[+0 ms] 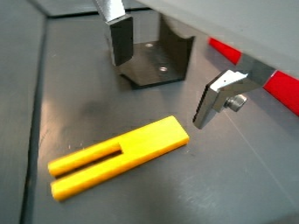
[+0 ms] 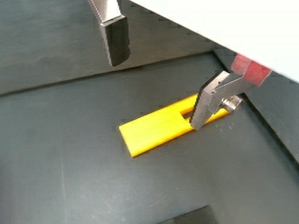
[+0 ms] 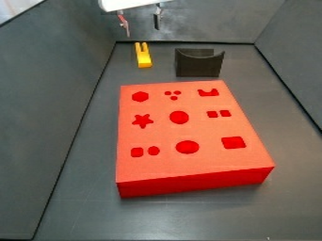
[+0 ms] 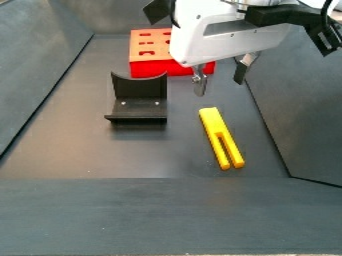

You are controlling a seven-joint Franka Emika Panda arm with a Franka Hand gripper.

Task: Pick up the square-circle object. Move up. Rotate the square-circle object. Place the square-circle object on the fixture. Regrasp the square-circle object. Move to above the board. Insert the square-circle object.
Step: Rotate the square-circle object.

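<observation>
The yellow square-circle object (image 1: pixel 117 157) lies flat on the dark floor and also shows in the other wrist view (image 2: pixel 162 129) and in both side views (image 3: pixel 143 55) (image 4: pixel 222 136). My gripper (image 1: pixel 170 70) hangs open and empty above the floor, over the peg's far end without touching it; it also shows in the other wrist view (image 2: pixel 162 72) and in both side views (image 3: pixel 138 21) (image 4: pixel 221 75). The dark fixture (image 1: pixel 158 61) (image 3: pixel 198 61) (image 4: pixel 136 100) stands next to the peg. The red board (image 3: pixel 251 127) (image 4: pixel 147 65) lies beyond the fixture.
Grey walls enclose the floor on all sides. An edge of the red board (image 1: pixel 281 87) (image 2: pixel 249 68) shows behind one finger in one wrist view.
</observation>
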